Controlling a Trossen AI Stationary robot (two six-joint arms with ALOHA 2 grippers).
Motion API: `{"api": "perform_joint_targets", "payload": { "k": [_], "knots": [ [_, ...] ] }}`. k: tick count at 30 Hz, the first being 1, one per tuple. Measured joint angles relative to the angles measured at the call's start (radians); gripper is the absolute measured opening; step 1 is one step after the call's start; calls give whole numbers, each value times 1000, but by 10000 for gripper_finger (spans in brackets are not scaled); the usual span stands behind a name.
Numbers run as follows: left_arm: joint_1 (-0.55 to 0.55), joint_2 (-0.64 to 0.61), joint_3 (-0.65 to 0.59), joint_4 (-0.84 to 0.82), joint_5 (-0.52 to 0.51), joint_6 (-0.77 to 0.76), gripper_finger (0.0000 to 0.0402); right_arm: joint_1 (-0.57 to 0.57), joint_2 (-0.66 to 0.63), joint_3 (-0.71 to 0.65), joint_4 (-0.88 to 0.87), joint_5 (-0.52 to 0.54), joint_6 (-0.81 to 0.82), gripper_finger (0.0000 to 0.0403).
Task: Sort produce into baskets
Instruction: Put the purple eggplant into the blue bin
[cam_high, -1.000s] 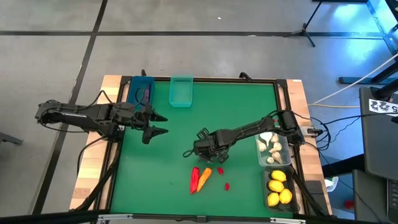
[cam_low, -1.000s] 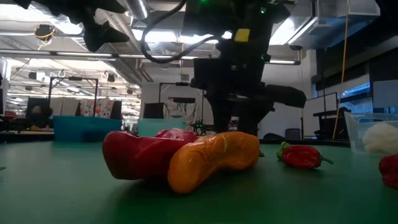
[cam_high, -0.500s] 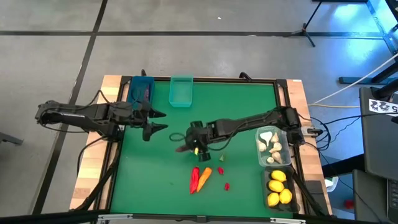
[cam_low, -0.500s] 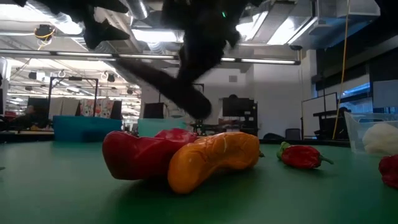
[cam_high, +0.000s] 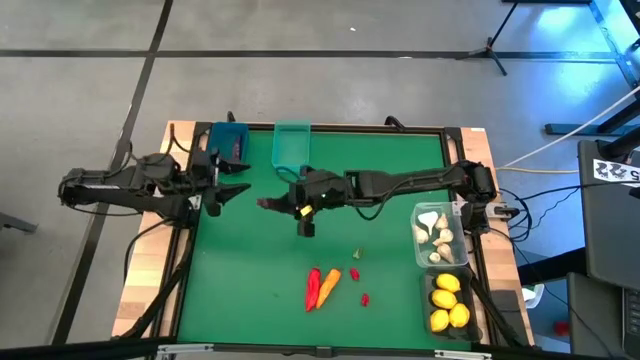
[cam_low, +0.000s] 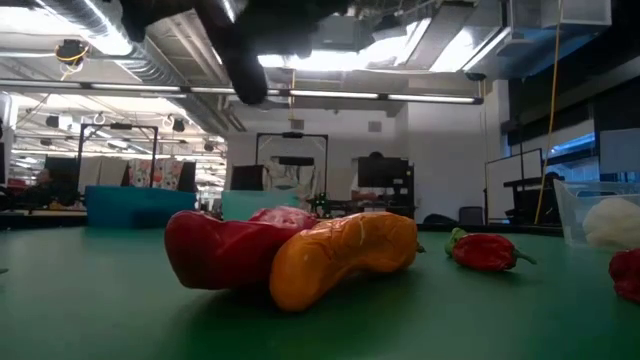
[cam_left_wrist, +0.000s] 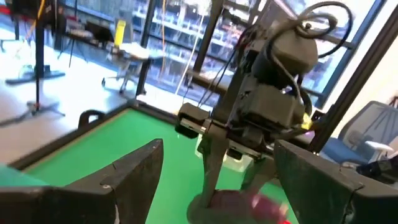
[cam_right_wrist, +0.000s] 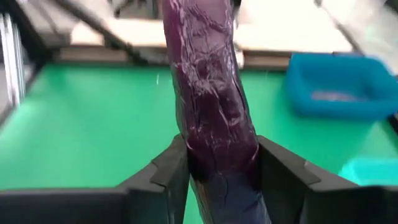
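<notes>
I'm seeing a glossy, wrinkled purple eggplant (cam_right_wrist: 211, 118) shining between matt black plastic fingers (cam_right_wrist: 163, 171); beyond it the counter (cam_right_wrist: 93, 130) is looking matt green, the blue bin (cam_right_wrist: 342, 84) smooth plastic.

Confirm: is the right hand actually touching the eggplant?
Touching. Right wrist view shows the right hand with both fingers pressed against the eggplant.

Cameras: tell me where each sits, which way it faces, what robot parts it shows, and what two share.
High: overhead, looking straight down at the table; both arms show, right claw gripping an eggplant.
Low: at tabletop height, facing across a chili and carrot into the room; dark arm parts overhead.
Left wrist: behind the left claw, open, facing the right arm.
Right wrist: behind the right claw, facing the blue bin.
Shared: high and right wrist both show the eggplant.
</notes>
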Motion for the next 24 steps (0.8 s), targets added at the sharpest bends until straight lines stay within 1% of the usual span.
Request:
{"api": "perform_joint_targets", "payload": {
  "k": [3, 8, 11, 20, 24],
  "knots": [
    [0, -6, 0, 2, 0, 26, 301, -11, 0, 0, 90, 2, 21, 156],
    [-5, -4, 0, 73, 11, 102, 301, -31, 0, 0, 207, 13, 55, 158],
    [-10, 8, 0, 87, 17, 143, 301, -46, 0, 1, 274, 13, 80, 158],
    [-9, 54, 0, 107, 11, 213, 301, -73, 0, 50, 273, 15, 80, 160],
    [-9, 102, 0, 203, 10, 279, 301, -70, 0, 53, 276, 13, 81, 160]
  ]
}}
